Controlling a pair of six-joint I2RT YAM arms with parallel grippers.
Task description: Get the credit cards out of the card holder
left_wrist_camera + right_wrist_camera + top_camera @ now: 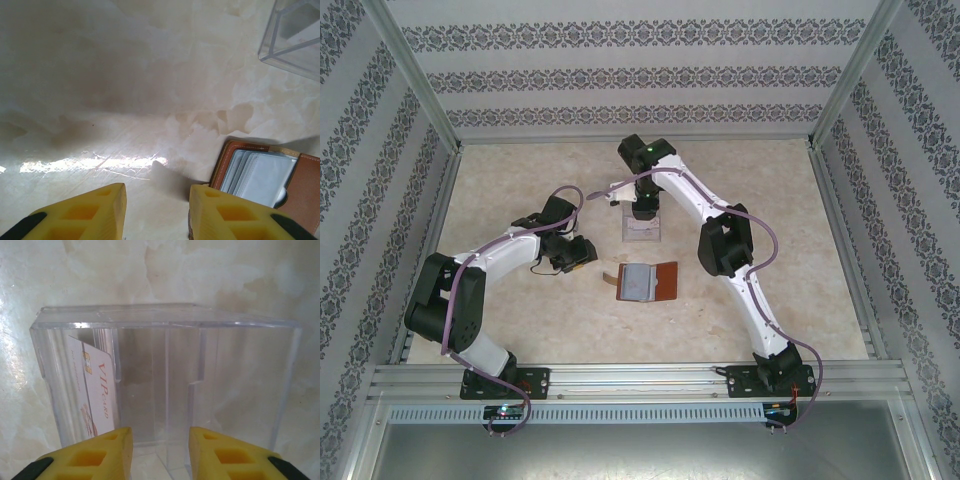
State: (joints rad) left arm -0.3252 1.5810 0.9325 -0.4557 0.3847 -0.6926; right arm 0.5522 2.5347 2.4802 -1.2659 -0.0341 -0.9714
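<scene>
My left gripper (157, 212) and right gripper (160, 452) both part-open, empty; credit cards (262, 177) in card holder (310, 192) look thin, stiff, slick, so I'd pinch an exposed edge.

White arms (752, 300), purple cables (775, 245)

Overhead looks down from behind — close wrist views share the tray (292, 50).
</scene>
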